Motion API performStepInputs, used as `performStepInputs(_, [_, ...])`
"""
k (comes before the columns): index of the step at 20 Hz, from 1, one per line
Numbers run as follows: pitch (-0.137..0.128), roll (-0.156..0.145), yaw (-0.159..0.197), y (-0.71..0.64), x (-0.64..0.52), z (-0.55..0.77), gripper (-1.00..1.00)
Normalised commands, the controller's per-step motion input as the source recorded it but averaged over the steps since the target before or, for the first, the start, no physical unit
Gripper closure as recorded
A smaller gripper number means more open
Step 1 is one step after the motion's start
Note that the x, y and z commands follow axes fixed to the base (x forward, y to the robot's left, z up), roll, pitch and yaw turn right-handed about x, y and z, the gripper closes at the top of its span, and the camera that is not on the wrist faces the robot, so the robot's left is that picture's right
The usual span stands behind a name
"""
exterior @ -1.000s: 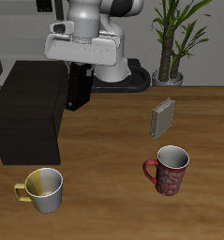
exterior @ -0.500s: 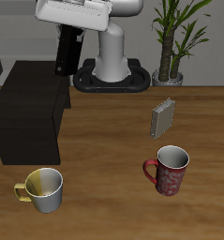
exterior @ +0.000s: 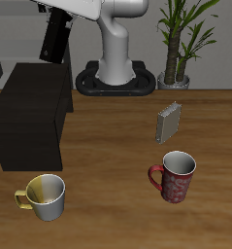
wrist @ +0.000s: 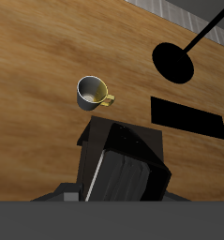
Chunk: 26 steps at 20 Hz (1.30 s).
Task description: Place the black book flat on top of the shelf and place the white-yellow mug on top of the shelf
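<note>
My gripper [exterior: 59,19] is shut on the black book [exterior: 54,39] and holds it high in the air, tilted, above the back part of the shelf [exterior: 30,112]. The shelf is a big dark box with a flat, bare top. The white-yellow mug [exterior: 45,195] stands upright on the table in front of the shelf, near the front edge. In the wrist view the book [wrist: 118,173] hangs between the fingers, with its white page edge showing, and the mug [wrist: 93,92] stands far below on the wood.
A dark red patterned mug [exterior: 174,176] stands near the front edge, away from the shelf. A small grey ribbed book [exterior: 168,123] stands upright behind it. A potted plant [exterior: 176,44] and the robot's base [exterior: 116,78] are at the back.
My gripper has lifted the black book higher and carried it sideways, from beside the shelf to above it. The mugs and the grey book have not moved.
</note>
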Motion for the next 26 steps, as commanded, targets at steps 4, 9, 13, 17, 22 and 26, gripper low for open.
performStepInputs(4, [0.053,-0.16,0.057,-0.4,0.29,-0.06,1.0])
performStepInputs(9, [0.07,-0.177,0.036,-0.26,0.26,-0.2,1.0])
performStepInputs(13, [0.027,-0.136,0.046,-0.22,0.27,-0.22,1.0])
performStepInputs(17, [0.036,-0.117,-0.01,-0.29,0.3,-0.36,1.0])
performStepInputs(22, [0.036,-0.061,-0.012,-0.17,0.1,-0.21,1.0])
performStepInputs(26, [0.061,-0.088,0.047,-0.14,0.19,-0.34,1.0])
